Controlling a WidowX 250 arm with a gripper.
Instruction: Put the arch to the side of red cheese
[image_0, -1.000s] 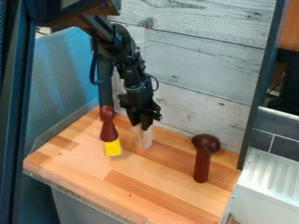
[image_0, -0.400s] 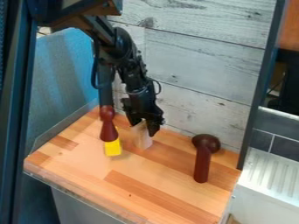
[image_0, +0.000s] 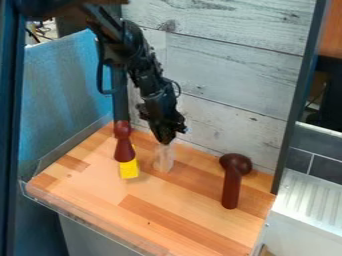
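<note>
No lettering, label, brand, number or sign can be read here. Nothing in view bears legible print.

Open counter (image_0: 197, 175) is stretching between pale block (image_0: 163, 161) and knobbed brown piece (image_0: 231, 190), while a red pin (image_0: 123, 149) (yellow block (image_0: 129, 171) at its foot!) is blocking the other side.
</note>
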